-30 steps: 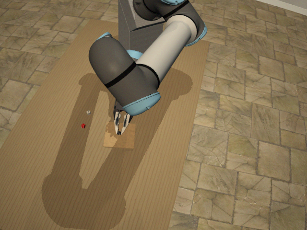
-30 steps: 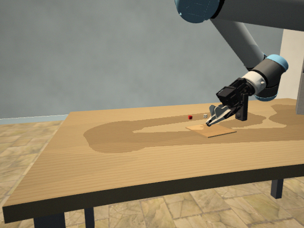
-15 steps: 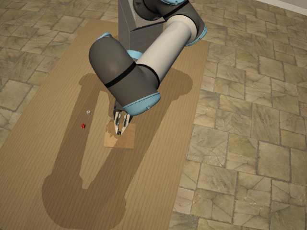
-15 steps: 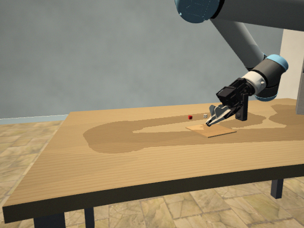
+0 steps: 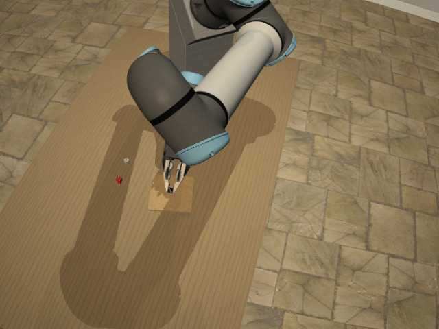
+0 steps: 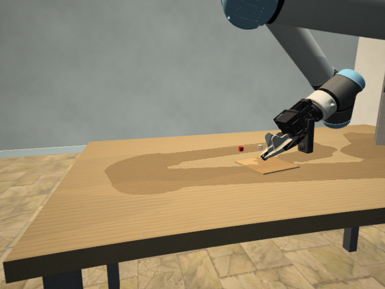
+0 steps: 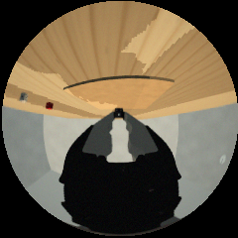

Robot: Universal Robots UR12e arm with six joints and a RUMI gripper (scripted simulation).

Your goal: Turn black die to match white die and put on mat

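Observation:
My gripper (image 5: 170, 190) is shut on the small black die (image 7: 118, 113), pinched at the fingertips. It slants down over the square tan mat (image 5: 171, 198), with the die just above or at the mat's surface; it also shows in the side view (image 6: 263, 158) over the mat (image 6: 267, 165). The white die (image 5: 126, 161) sits flat on the table to the left of the mat, and shows in the side view (image 6: 260, 146) and the wrist view (image 7: 23, 96). The black die's top number is too small to read.
A red die (image 5: 119, 179) lies on the table near the white die, left of the mat; it also shows in the side view (image 6: 240, 148) and the wrist view (image 7: 49, 105). The robot's grey base column (image 5: 198, 35) stands at the table's far end.

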